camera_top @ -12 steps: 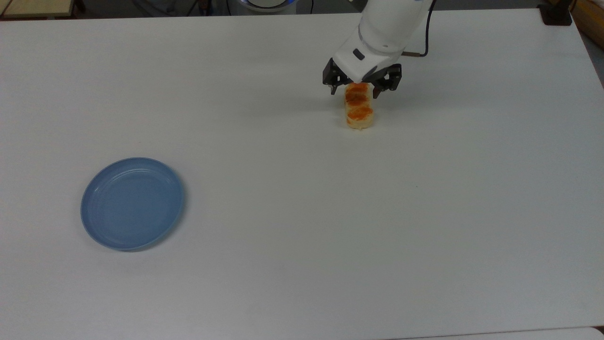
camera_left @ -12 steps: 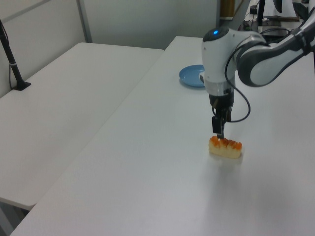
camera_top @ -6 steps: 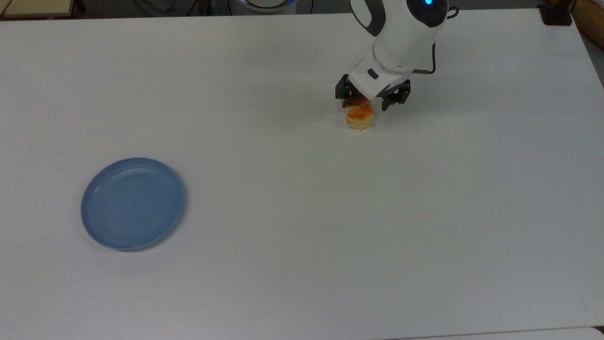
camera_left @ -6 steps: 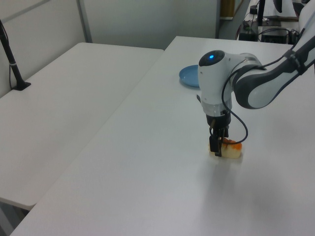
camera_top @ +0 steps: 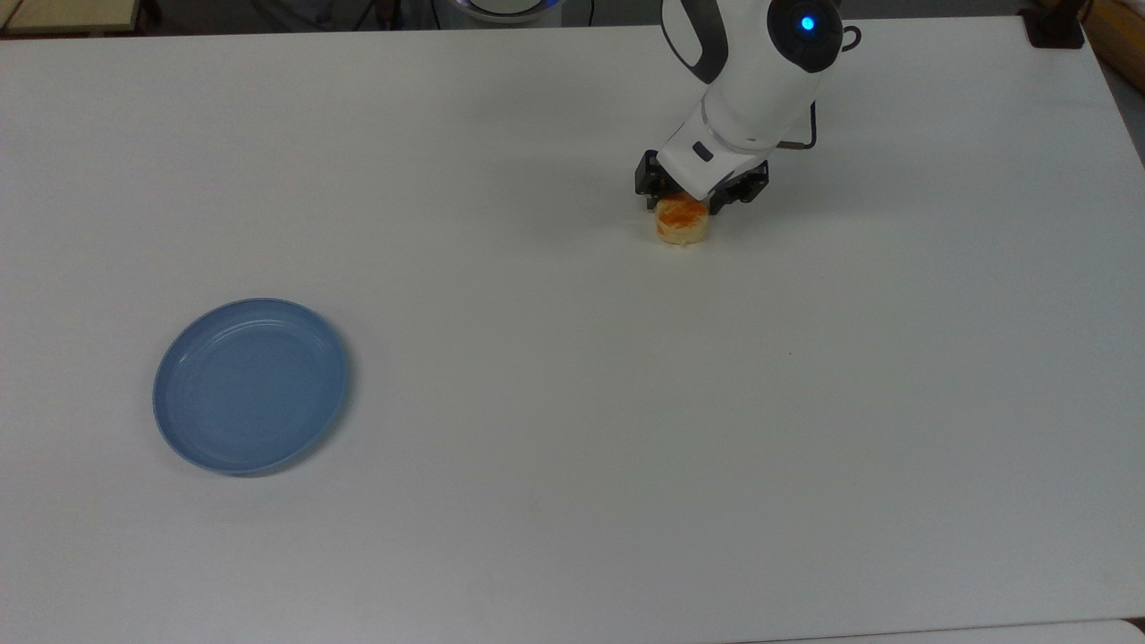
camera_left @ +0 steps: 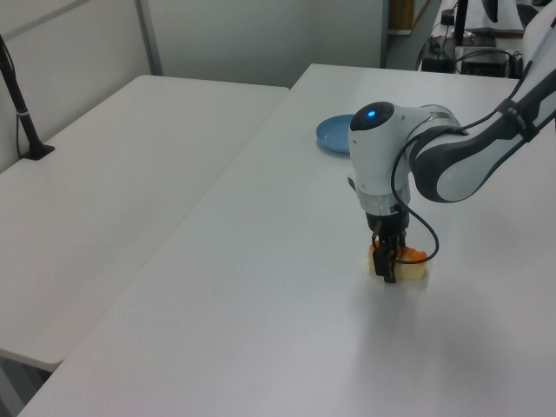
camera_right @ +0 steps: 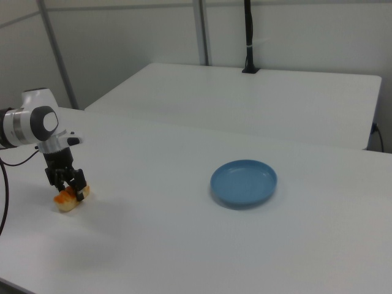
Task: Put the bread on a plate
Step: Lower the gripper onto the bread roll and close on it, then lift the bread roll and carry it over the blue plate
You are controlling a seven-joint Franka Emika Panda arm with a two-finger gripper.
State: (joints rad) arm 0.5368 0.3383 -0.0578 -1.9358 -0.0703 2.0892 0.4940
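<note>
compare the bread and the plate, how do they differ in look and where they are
The bread is small, oblong and pale cream with orange patches; the plate is round, shallow, plain light blue and much wider. The bread sits under the gripper, fingers on either side of it; the plate lies apart, far toward the top view's left, with nothing on it. Both rest on the white table.
</note>
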